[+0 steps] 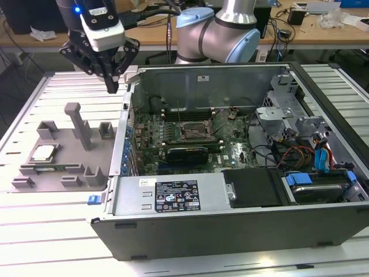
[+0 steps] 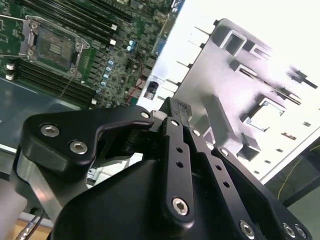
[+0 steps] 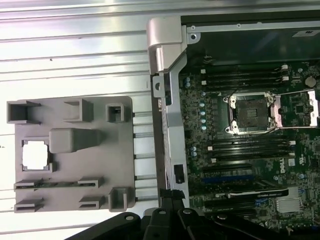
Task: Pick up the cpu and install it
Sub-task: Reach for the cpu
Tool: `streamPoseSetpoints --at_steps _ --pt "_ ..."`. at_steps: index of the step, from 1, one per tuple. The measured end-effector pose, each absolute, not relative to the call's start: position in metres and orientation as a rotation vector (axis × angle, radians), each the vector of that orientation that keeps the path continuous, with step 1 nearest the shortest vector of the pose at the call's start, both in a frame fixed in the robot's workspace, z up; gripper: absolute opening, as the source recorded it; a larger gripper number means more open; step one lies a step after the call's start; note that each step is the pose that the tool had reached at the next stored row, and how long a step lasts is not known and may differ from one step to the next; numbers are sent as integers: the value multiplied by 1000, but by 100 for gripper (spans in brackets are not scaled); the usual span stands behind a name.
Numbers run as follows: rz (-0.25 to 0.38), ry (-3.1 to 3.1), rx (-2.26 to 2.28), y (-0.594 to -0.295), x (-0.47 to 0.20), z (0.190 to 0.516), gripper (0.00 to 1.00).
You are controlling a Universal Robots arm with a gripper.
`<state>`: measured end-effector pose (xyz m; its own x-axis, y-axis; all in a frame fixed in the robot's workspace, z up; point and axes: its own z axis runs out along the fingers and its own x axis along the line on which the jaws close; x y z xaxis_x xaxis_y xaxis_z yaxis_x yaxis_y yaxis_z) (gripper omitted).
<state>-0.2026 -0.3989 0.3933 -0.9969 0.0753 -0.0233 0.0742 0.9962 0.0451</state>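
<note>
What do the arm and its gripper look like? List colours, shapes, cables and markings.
The arm is a thick silver-grey tube with rounded joints and a pale blue cap. The gripper is black and angular, with silver screw heads in both wrist views, under a white-and-black wrist block carrying a lit blue light. Black cables run to the wrist.
</note>
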Motion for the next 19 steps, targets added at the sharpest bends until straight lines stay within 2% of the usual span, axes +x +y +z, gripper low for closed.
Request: streamPoseSetpoints --at_steps 19 --pt "69 3114 117 -399 -241 393 11"
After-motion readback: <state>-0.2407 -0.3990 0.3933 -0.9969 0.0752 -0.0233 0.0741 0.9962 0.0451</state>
